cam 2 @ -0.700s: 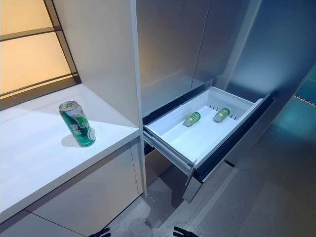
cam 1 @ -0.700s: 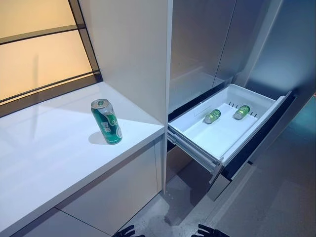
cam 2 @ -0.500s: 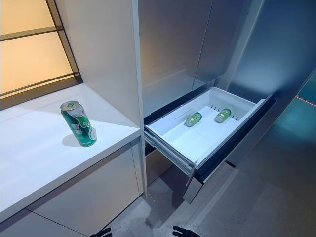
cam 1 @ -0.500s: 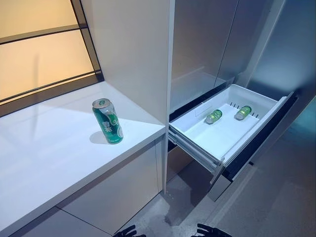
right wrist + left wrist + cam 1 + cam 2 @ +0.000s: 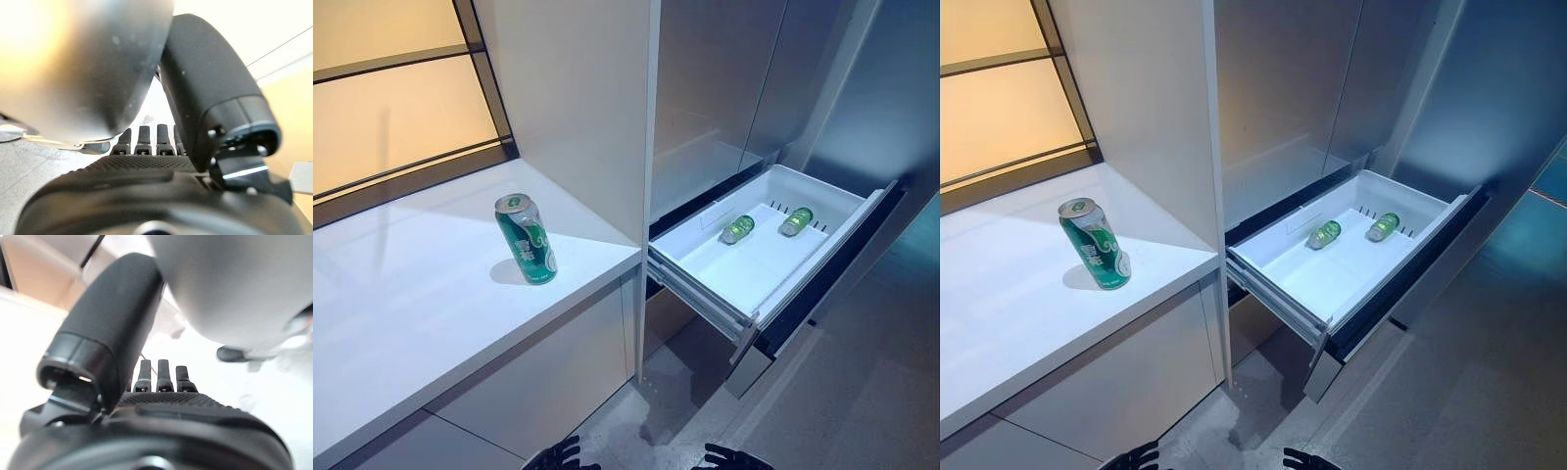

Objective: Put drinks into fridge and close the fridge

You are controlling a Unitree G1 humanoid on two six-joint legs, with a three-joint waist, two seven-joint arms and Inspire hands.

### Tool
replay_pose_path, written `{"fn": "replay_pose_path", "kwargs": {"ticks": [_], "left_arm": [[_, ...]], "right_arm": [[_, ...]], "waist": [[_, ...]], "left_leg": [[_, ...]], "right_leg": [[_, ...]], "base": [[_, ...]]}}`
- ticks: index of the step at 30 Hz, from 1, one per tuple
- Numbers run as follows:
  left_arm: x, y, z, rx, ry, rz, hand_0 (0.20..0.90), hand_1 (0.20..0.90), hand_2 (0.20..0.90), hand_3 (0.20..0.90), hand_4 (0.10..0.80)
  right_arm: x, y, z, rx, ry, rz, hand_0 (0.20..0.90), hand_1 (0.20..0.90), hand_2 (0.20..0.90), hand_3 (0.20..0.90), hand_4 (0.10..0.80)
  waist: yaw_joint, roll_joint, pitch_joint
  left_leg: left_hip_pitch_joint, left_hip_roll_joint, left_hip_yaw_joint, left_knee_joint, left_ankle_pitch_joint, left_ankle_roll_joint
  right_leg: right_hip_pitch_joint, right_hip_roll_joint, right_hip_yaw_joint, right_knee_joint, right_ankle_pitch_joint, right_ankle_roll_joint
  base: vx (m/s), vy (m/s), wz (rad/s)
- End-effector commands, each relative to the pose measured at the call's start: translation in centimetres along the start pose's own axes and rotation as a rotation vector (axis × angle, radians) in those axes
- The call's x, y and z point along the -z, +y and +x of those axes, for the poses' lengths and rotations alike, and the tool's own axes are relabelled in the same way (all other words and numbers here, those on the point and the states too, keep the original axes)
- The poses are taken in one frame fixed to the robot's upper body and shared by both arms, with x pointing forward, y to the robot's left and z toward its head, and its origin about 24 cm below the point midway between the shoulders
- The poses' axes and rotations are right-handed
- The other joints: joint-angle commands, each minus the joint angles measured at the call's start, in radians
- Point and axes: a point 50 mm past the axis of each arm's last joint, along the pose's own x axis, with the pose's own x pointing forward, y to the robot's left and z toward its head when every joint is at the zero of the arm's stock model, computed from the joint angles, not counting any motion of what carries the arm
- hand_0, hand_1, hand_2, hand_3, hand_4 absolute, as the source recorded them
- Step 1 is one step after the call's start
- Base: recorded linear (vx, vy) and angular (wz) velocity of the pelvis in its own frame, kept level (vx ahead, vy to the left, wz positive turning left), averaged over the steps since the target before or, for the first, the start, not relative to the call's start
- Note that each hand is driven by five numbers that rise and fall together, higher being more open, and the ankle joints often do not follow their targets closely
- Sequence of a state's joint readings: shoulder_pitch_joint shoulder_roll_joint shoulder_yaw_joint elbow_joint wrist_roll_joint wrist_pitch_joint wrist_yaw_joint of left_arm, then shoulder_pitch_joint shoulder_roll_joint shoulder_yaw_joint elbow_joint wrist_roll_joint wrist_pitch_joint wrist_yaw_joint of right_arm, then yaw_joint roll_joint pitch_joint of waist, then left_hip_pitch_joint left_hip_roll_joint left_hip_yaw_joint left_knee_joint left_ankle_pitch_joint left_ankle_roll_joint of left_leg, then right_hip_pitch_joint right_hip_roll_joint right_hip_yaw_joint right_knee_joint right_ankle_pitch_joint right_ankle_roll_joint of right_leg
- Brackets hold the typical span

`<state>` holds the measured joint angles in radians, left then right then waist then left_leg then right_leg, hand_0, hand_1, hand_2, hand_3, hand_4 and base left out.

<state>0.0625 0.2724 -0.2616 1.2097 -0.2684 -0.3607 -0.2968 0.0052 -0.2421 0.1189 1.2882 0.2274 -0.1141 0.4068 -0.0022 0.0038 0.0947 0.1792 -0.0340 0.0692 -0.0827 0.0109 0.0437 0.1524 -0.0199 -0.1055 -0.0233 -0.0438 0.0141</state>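
Observation:
A green can stands upright on the white counter at the left. The fridge's white drawer is pulled out at the right, and two green cans lie on their sides at its far end. My left hand is open with straight fingers and holds nothing. My right hand is open in the same way and holds nothing. Both hands are far from the cans.
A tall white panel stands between the counter and the fridge. The fridge's grey upper doors are shut. The drawer's dark front juts out over the grey floor. A lit window runs behind the counter.
The camera has shifted a little. The cans and the drawer have not moved.

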Motion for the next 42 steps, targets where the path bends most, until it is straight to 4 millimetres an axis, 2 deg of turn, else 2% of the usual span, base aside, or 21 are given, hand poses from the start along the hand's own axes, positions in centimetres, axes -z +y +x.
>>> {"fn": "replay_pose_path", "kwargs": {"ticks": [1,6,10,11,12,13,15,16,18,21,22,25,30,35,38,42], "left_arm": [[-8.0,-1.8,2.0,0.232,-0.310,0.135,0.900,0.900,0.900,0.900,0.800],[-13.7,-4.0,1.5,0.510,-0.526,0.182,0.900,0.900,0.900,0.900,0.800],[-20.4,-4.6,-1.3,0.688,-0.813,0.214,0.900,0.900,0.900,0.900,0.800],[-21.5,-4.7,-1.9,0.714,-0.865,0.210,0.900,0.900,0.900,0.900,0.800],[-24.8,-4.8,-4.1,0.774,-0.995,0.195,0.900,0.900,0.900,0.900,0.800],[-26.5,-4.9,-5.6,0.800,-1.081,0.187,0.900,0.900,0.900,0.900,0.800],[-28.3,-4.8,-7.6,0.833,-1.206,0.157,0.900,0.900,0.900,0.900,0.800],[-30.4,-5.0,-10.2,0.841,-1.342,0.140,0.900,0.900,0.900,0.900,0.800],[-32.4,-4.9,-13.6,0.817,-1.530,0.142,0.900,0.900,0.900,0.900,0.800],[-33.5,-4.7,-15.9,0.765,-1.649,0.146,0.900,0.900,0.900,0.900,0.800],[-34.5,-4.4,-17.7,0.685,-1.750,0.159,0.900,0.900,0.900,0.900,0.800],[-35.5,-4.3,-19.0,0.599,-1.816,0.165,0.900,0.900,0.900,0.900,0.800],[-37.3,-2.9,-22.0,0.365,-1.961,0.177,0.900,0.900,0.900,0.900,0.800],[-38.5,-0.6,-22.8,0.080,-1.942,0.135,0.900,0.900,0.900,0.900,0.800],[-38.7,0.5,-22.6,0.001,-1.905,0.121,0.900,0.900,0.900,0.900,0.800],[-38.6,2.9,-22.1,-0.118,-1.826,0.073,0.900,0.900,0.900,0.900,0.800]], "right_arm": [[-2.4,-2.5,-0.5,0.066,0.009,-0.109,0.900,0.900,0.900,0.900,0.800],[-3.3,-2.9,-0.6,0.074,0.013,-0.128,0.900,0.900,0.900,0.900,0.800],[-3.6,-3.0,-0.6,0.084,0.007,-0.131,0.900,0.900,0.900,0.900,0.800],[-3.6,-3.0,-0.6,0.084,0.006,-0.130,0.900,0.900,0.900,0.900,0.800],[-3.3,-3.0,-0.7,0.088,0.003,-0.121,0.900,0.900,0.900,0.900,0.800],[-3.1,-3.0,-0.7,0.089,0.002,-0.116,0.900,0.900,0.900,0.900,0.800],[-2.8,-2.9,-0.7,0.089,0.000,-0.109,0.900,0.900,0.900,0.900,0.800],[-2.2,-2.8,-0.7,0.088,0.002,-0.102,0.900,0.900,0.900,0.900,0.800],[-1.5,-2.5,-0.7,0.087,0.010,-0.104,0.900,0.900,0.900,0.900,0.800],[-0.9,-2.1,-0.6,0.084,0.022,-0.116,0.900,0.900,0.900,0.900,0.800],[-0.4,-1.8,-0.5,0.084,0.030,-0.122,0.900,0.900,0.900,0.900,0.800],[-0.2,-1.3,-0.4,0.081,0.031,-0.128,0.900,0.900,0.900,0.900,0.800],[0.1,-0.7,-0.2,0.073,0.042,-0.162,0.900,0.900,0.900,0.900,0.800],[0.0,-0.5,0.0,0.070,0.050,-0.181,0.900,0.900,0.900,0.900,0.800],[0.0,-0.4,0.0,0.071,0.051,-0.180,0.900,0.900,0.900,0.900,0.800],[-0.2,-0.7,0.0,0.081,0.056,-0.176,0.900,0.900,0.900,0.900,0.800]], "waist": [[-0.001,0.011,0.004],[-0.008,0.025,0.006],[-0.005,0.031,0.007],[-0.004,0.031,0.006],[0.002,0.031,0.004],[0.005,0.031,0.003],[0.009,0.029,0.001],[0.014,0.027,-0.005],[0.019,0.024,-0.012],[0.020,0.023,-0.019],[0.019,0.023,-0.028],[0.015,0.023,-0.034],[0.007,0.029,-0.049],[0.007,0.035,-0.060],[0.010,0.036,-0.062],[0.019,0.037,-0.064]], "left_leg": [[-0.033,0.006,0.059,0.064,-0.084,-0.042],[-0.032,0.010,0.061,0.055,-0.077,-0.041],[-0.031,0.010,0.053,0.048,-0.075,-0.039],[-0.031,0.010,0.051,0.048,-0.074,-0.039],[-0.032,0.009,0.046,0.046,-0.075,-0.036],[-0.031,0.008,0.042,0.045,-0.075,-0.034],[-0.030,0.007,0.037,0.041,-0.076,-0.030],[-0.028,0.006,0.030,0.035,-0.078,-0.028],[-0.023,0.005,0.022,0.027,-0.080,-0.025],[-0.016,0.005,0.013,0.016,-0.080,-0.023],[-0.012,0.005,0.006,0.011,-0.081,-0.023],[-0.008,0.006,0.002,0.008,-0.082,-0.024],[-0.002,0.009,0.001,0.003,-0.080,-0.029],[0.001,0.010,-0.002,0.000,-0.079,-0.033],[0.001,0.010,-0.003,0.000,-0.078,-0.034],[0.000,0.011,-0.005,0.003,-0.075,-0.037]], "right_leg": [[-0.043,-0.023,-0.074,0.046,-0.021,0.052],[-0.053,-0.020,-0.061,0.052,-0.016,0.057],[-0.055,-0.019,-0.054,0.049,-0.013,0.058],[-0.055,-0.019,-0.052,0.047,-0.012,0.058],[-0.054,-0.018,-0.049,0.044,-0.011,0.057],[-0.053,-0.018,-0.049,0.043,-0.010,0.056],[-0.050,-0.017,-0.046,0.039,-0.011,0.055],[-0.047,-0.015,-0.042,0.034,-0.014,0.054],[-0.043,-0.012,-0.038,0.031,-0.018,0.052],[-0.038,-0.009,-0.034,0.027,-0.023,0.051],[-0.033,-0.006,-0.032,0.026,-0.027,0.050],[-0.028,-0.004,-0.032,0.024,-0.031,0.050],[-0.022,0.001,-0.031,0.023,-0.038,0.048],[-0.017,0.007,-0.025,0.021,-0.045,0.043],[-0.013,0.009,-0.025,0.019,-0.047,0.041],[-0.009,0.010,-0.028,0.020,-0.050,0.038]], "base": [[0.000,0.000,0.00],[0.000,0.000,0.00],[0.000,0.000,0.00],[0.000,0.000,0.00],[0.000,0.000,0.00],[0.000,0.000,0.00],[0.000,0.000,0.00],[0.000,0.000,0.00],[0.003,-0.016,0.00],[0.000,0.000,0.00],[0.000,0.000,0.00],[0.000,0.000,0.00],[0.000,0.000,0.00],[0.000,0.000,0.00],[0.000,0.000,0.00],[0.000,0.000,0.00]]}}
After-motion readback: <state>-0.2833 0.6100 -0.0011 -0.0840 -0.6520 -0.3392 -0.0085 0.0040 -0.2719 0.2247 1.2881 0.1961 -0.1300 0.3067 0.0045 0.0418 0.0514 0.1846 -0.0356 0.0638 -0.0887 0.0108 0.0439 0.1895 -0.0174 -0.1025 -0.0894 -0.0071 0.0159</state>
